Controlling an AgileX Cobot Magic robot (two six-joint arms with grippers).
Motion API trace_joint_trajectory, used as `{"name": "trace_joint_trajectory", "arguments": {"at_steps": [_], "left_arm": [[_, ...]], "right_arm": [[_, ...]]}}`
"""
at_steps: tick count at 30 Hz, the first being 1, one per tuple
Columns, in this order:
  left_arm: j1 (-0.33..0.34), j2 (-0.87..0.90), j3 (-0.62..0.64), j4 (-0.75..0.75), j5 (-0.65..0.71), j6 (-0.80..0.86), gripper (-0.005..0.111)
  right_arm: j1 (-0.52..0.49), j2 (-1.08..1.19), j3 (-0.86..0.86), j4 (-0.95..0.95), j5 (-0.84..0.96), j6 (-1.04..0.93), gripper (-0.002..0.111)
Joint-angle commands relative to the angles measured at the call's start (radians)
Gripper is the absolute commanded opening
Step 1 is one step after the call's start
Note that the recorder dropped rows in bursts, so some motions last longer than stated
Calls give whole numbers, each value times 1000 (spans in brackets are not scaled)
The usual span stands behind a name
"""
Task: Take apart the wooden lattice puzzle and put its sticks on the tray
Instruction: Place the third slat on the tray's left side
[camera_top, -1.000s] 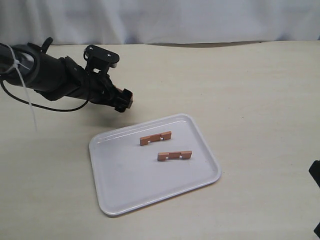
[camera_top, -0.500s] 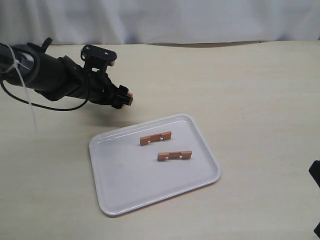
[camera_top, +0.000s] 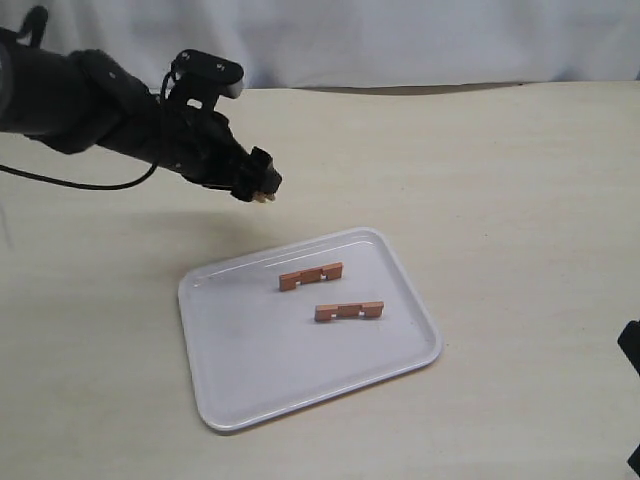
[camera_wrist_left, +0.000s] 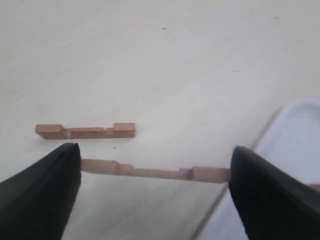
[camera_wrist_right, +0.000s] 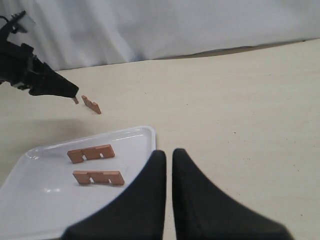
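My left gripper (camera_wrist_left: 155, 164) is shut on one stick (camera_wrist_left: 150, 172), held by its two ends and lifted off the table near the tray's (camera_top: 255, 355) far left corner. In the exterior view that gripper (camera_top: 262, 188) hangs just beyond the tray rim. A second loose stick (camera_wrist_left: 85, 131) lies on the table under it and also shows as a stick (camera_wrist_right: 92, 104) in the right wrist view. Two sticks (camera_top: 311, 276) (camera_top: 349, 311) lie flat on the tray. No assembled lattice puzzle shows. My right gripper (camera_wrist_right: 169, 156) is shut and empty, near the tray's right side.
The pale table (camera_top: 500, 200) runs to a white cloth backdrop (camera_top: 400, 40) at the far edge. A black cable (camera_top: 70, 183) trails from the left arm. A dark part of the right arm (camera_top: 630, 345) shows at the exterior view's right edge.
The left arm has risen and swung right toward the tray with the stick in its fingers. The two sticks on the tray have not moved.
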Motion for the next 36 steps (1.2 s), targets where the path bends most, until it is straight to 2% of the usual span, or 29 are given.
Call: {"name": "trace_joint_trajectory", "arguments": {"at_steps": [1,3,6,8,12,17,23,29,30,31,32,33,34,35,36], "left_arm": [[-3,-136,-5,4,355,52,0],[-15,-175,-5,5,446,62,0],[-72,-175,-5,58,468,58,0],[-154,-167,-5,189,493,20,0],[-260,-164,-1,441,500,-109,0],[-279,-162,68,483,437,-122,0],[-279,-131,119,481,273,-122,0],[-279,-93,119,479,262,-122,2],[-279,-91,119,479,260,-122,4],[-279,-91,119,479,249,-122,15],[-279,-91,119,474,244,-122,22],[-279,-91,119,474,234,-122,41],[-279,-91,119,474,231,-122,52],[-279,-91,119,474,223,-122,73],[-279,-91,119,474,214,-122,79]], "right_arm": [[0,-4,4,-7,1,-7,4],[0,-4,4,-7,1,-7,4],[0,-4,4,-7,1,-7,4],[0,-4,4,-7,1,-7,4],[0,-4,4,-7,1,-7,4],[0,-4,4,-7,1,-7,4],[0,-4,4,-7,1,-7,4],[0,-4,4,-7,1,-7,4],[0,-4,4,-7,1,-7,4],[0,-4,4,-7,1,-7,4],[0,-4,4,-7,1,-7,4],[0,-4,4,-7,1,-7,4],[0,-4,4,-7,1,-7,4],[0,-4,4,-7,1,-7,4],[0,-4,4,-7,1,-7,4]]}}
